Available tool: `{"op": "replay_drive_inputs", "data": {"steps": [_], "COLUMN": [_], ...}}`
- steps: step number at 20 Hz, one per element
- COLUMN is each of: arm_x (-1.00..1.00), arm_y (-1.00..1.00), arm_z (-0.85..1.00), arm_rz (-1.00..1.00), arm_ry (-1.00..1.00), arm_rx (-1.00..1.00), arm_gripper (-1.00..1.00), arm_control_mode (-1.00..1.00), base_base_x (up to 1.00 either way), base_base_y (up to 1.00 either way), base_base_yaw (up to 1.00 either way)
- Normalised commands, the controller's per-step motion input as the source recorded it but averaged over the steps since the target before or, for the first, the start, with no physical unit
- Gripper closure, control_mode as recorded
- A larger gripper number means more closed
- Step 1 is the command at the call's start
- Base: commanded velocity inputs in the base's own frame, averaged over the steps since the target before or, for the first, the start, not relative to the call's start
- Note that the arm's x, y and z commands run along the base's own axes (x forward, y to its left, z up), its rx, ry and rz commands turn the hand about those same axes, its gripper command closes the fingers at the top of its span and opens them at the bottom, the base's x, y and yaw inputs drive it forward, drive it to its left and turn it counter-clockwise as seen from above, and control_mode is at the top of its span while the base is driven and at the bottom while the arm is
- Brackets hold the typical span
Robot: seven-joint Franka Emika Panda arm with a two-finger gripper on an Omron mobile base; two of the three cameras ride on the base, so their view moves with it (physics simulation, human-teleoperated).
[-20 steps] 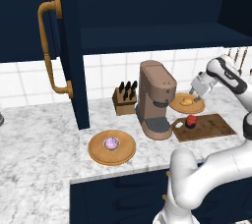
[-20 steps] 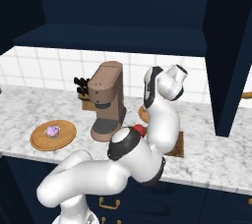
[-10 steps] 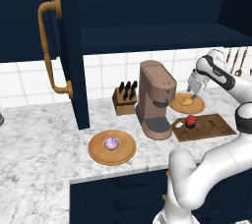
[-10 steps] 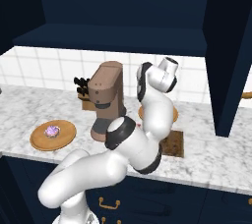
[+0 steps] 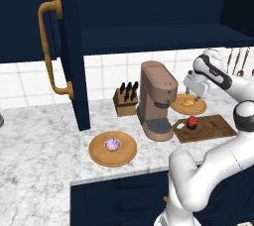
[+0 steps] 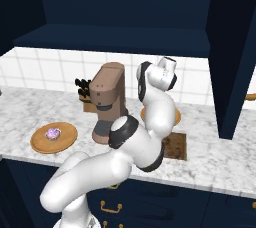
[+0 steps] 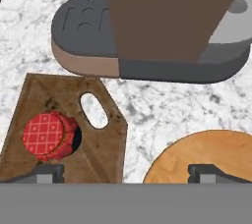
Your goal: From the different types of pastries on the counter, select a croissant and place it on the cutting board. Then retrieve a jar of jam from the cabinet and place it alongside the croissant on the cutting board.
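- gripper (image 5: 194, 88) spread wide, holding nothing, hanging above round wood plate (image 5: 188, 105) at back of table (image 5: 39, 136)
- croissant (image 5: 188, 102) on that plate, not on cutting board (image 5: 208, 128)
- jar of jam (image 5: 192, 122) upright on cutting board near handle hole; hand view: jar (image 7: 50, 136) at 8 o'clock, hole at its 2 o'clock
- coffee machine (image 5: 156, 101) just beside board, at its 9 o'clock
- purple-topped cake (image 5: 112, 144) on second plate (image 5: 113, 149), 8 o'clock of machine
- cabinet (image 5: 62, 46) door open, brass handle
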Motion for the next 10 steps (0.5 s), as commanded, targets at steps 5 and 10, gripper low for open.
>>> {"op": "replay_drive_inputs", "data": {"steps": [5, 10], "arm_x": [0.0, 0.03], "arm_y": [0.0, -0.07], "arm_z": [-0.18, -0.03], "arm_rz": [0.25, 0.21], "arm_ry": [-0.06, -0.05], "arm_rx": [-0.26, -0.18], "arm_gripper": [-1.0, -1.0], "arm_control_mode": [-1.0, -1.0], "base_base_x": [0.0, 0.0], "base_base_y": [0.0, 0.0], "base_base_yaw": [0.0, 0.0]}}
